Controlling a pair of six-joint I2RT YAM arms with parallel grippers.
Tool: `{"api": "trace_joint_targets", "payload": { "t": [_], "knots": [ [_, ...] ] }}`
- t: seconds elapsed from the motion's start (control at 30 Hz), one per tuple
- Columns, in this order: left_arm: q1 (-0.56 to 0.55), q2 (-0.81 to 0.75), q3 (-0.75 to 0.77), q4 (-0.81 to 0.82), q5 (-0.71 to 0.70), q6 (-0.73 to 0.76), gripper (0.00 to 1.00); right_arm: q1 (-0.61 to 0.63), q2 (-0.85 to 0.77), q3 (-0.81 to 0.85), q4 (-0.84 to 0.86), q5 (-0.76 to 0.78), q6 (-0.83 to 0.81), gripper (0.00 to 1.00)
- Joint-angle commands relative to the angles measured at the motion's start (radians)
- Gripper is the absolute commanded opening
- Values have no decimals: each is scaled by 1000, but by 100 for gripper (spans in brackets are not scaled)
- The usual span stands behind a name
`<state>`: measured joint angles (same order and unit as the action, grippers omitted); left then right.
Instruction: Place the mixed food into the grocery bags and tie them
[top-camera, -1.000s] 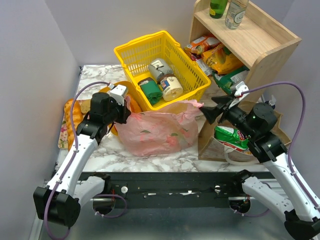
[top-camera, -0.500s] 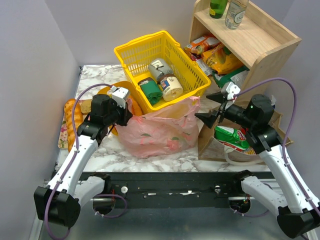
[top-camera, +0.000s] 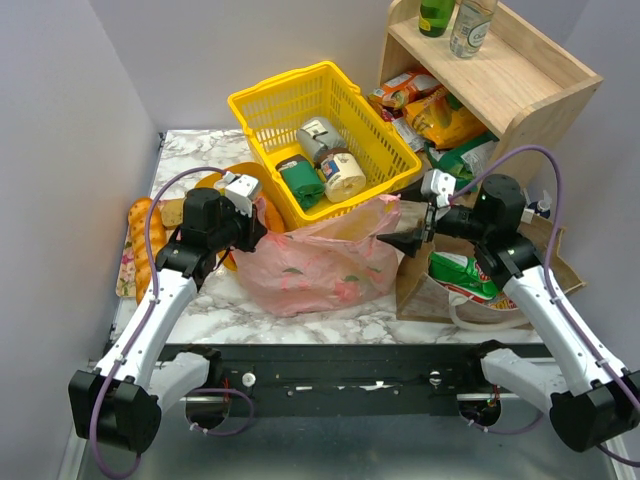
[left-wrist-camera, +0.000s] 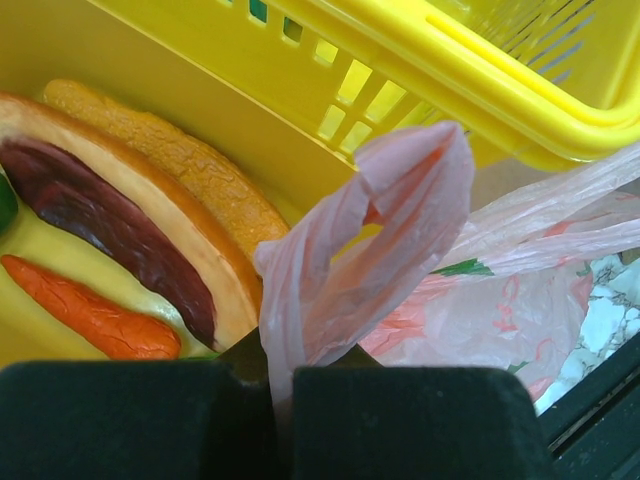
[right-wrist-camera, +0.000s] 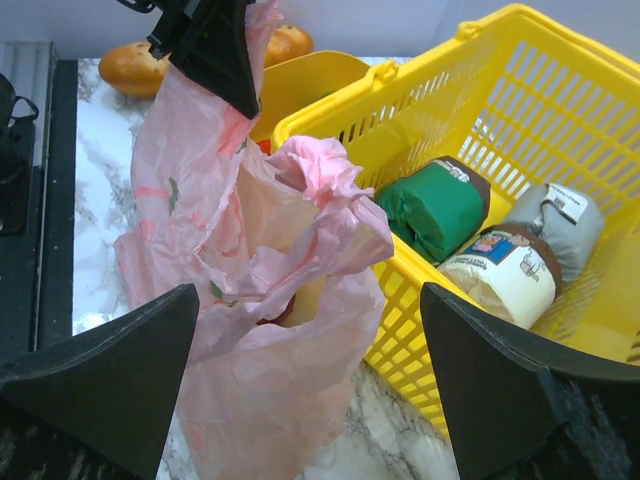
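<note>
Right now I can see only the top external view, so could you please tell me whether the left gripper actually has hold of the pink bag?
Observer: Yes. The left wrist view shows the left gripper shut on a handle loop of the pink bag, which rises from between its pads.
Operator: Thank you. Has the right gripper taken the other handle?
Observer: Not yet. In the right wrist view the right gripper is wide open, with the second handle bunched up ahead, between its spread fingers, ungripped.
Operator: And what sits behind the left handle?
Observer: A yellow tub holding an orange toy carrot.
</note>
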<state>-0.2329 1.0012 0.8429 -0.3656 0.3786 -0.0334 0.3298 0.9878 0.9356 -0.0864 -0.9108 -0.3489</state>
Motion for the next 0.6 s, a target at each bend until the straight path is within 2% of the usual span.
{"api": "trace_joint_targets", "payload": {
  "t": [0.0, 0.17, 0.3, 0.37, 0.4, 0.43, 0.5, 0.53, 0.57],
  "knots": [
    [4, 2, -8, 14, 29, 10, 0, -3, 26, 29, 66, -120, -74, 100],
    [4, 8, -7, 16, 42, 6, 0, -3, 113, 68, 62, -230, -88, 100],
    [4, 8, -10, 20, 55, 4, 0, 0, 156, 84, 65, -255, -91, 100],
    [4, 11, -8, 20, 57, 3, 0, 0, 170, 95, 63, -260, -79, 97],
    [4, 10, -8, 22, 60, 3, 0, 3, 173, 97, 65, -263, -75, 93],
    [3, 10, -8, 24, 65, 1, 0, 5, 173, 97, 63, -261, -59, 76],
    [4, 8, -8, 36, 95, -6, 0, 8, 170, 92, 65, -246, -36, 60],
    [4, 7, -8, 42, 117, -10, 0, 8, 158, 89, 63, -241, -10, 46],
    [3, 4, -7, 51, 135, -14, 0, 9, 150, 79, 63, -232, 2, 38]
  ]
}}
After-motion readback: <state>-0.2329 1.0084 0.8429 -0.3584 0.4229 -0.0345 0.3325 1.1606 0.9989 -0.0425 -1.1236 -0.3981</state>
